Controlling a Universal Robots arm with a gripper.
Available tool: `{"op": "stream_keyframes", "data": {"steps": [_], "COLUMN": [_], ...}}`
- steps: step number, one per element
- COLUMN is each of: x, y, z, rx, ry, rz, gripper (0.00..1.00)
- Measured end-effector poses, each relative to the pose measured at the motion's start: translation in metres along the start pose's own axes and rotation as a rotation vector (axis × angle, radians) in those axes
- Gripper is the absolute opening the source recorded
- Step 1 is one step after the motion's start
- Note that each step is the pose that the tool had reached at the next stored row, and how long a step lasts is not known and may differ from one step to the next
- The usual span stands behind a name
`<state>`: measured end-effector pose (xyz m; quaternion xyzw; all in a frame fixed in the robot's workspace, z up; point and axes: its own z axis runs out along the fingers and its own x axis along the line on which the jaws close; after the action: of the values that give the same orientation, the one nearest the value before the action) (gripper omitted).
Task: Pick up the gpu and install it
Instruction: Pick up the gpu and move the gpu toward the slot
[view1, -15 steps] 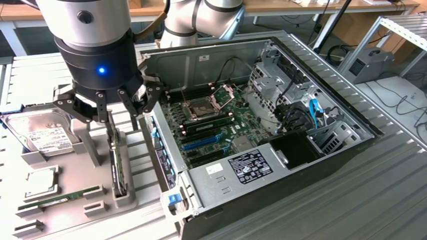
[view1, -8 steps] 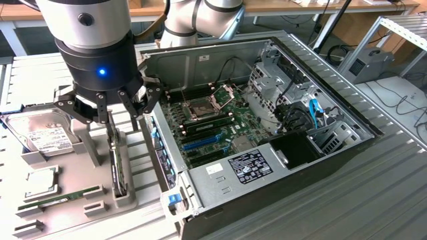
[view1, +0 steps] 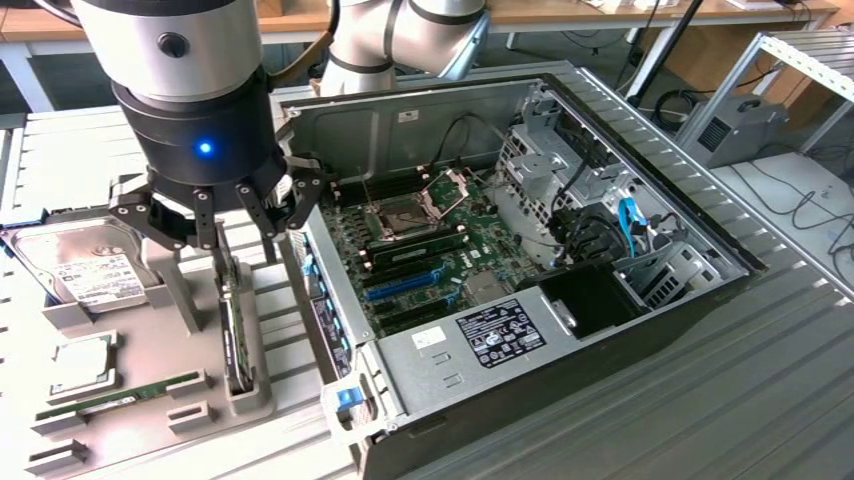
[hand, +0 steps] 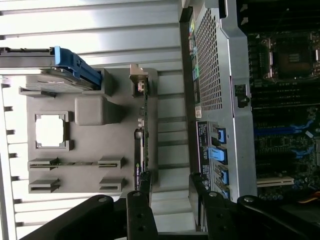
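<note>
The task is only at its beginning: the gpu stands on its edge in the grey holder just beside the open computer case, not yet grasped, while the hand hangs above it with fingers apart.

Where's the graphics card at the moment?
The gpu stands on edge in the grey holder tray, at the exterior view's left. It is right beside the open computer case, just under the open gripper.
</note>
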<state>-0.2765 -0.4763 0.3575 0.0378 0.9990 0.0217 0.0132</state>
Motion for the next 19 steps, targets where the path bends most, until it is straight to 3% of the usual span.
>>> {"op": "stream_keyframes", "data": {"steps": [10, 19], "x": [0.002, 0.01], "y": [-0.0002, -0.001], "z": [0.0033, 0.0068], "rx": [0.0, 0.0], "ry": [0.0, -0.0001], "rz": [0.0, 0.0], "gripper": [0.44, 0.44]}}
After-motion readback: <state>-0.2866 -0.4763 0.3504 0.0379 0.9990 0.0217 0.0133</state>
